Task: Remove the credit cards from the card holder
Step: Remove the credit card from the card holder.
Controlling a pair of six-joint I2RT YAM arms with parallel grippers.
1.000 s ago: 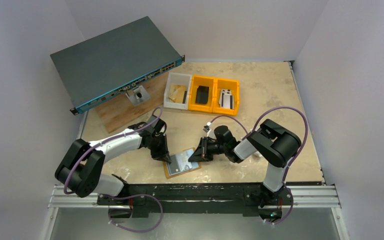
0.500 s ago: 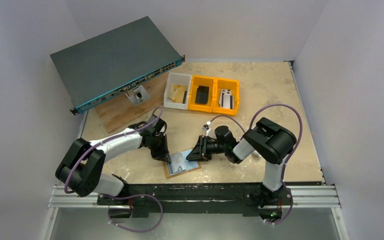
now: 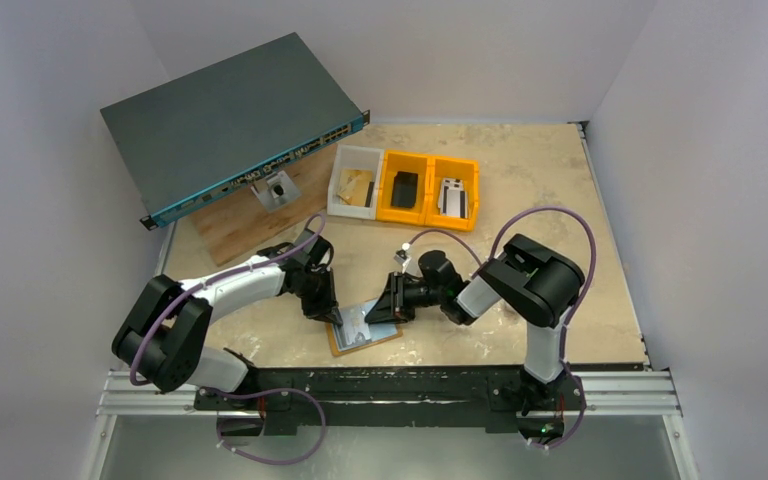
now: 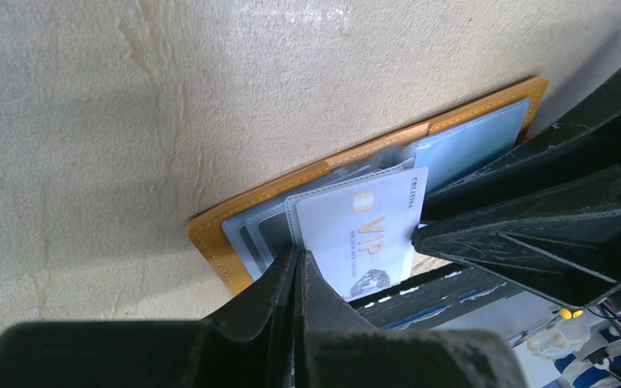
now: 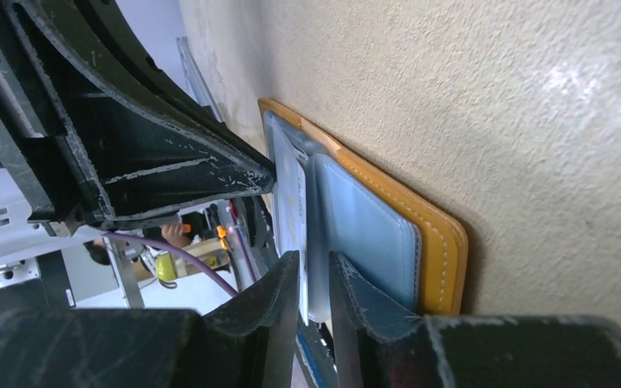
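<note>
Top external view: card holder [image 3: 363, 330] lies open at the table's [image 3: 530, 200] 6 o'clock. Left gripper [image 3: 338, 320], reaching from 10 o'clock, presses closed tips on it. Right gripper [image 3: 378, 312], level from 3 o'clock, straddles the white card [image 4: 364, 234], jaws narrowly apart, perhaps touching.

Bright even light, soft shadows, mild glare.

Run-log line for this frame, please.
left gripper: shut, pressing card holder | right gripper: jaws astride VIP card edge, grip unclear | status: card not yet out
</note>
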